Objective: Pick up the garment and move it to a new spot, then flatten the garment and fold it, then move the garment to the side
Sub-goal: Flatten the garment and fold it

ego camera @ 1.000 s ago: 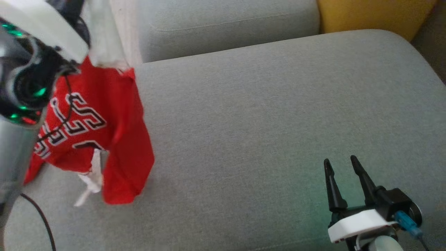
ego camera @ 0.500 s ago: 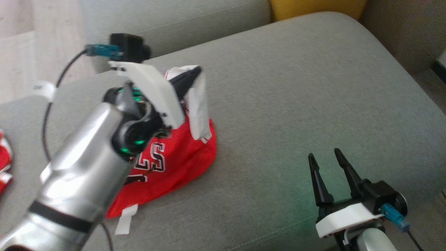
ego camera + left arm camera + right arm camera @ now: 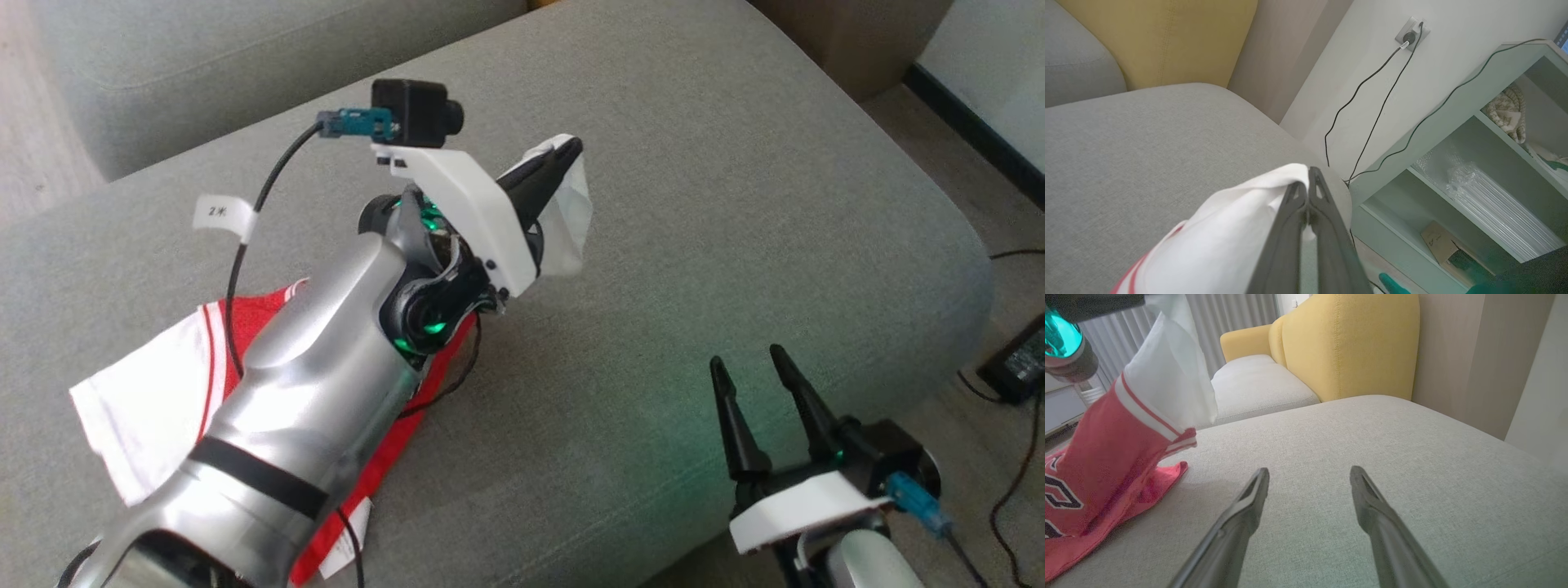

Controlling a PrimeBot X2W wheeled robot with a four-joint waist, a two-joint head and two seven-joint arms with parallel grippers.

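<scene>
The left end effector [image 3: 567, 151] is clamped on the white edge of the garment [image 3: 155, 392] above the sofa cushion [image 3: 694, 204], while the right end effector [image 3: 746, 358] gapes wide, gripping nothing

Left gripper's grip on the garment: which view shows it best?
Left wrist view: the left gripper is shut on a white fold of the garment. Head view shows white cloth hanging from its tips, the arm covering much of the red part. Right wrist view shows the garment draping to the cushion, the grip barely in frame.
</scene>
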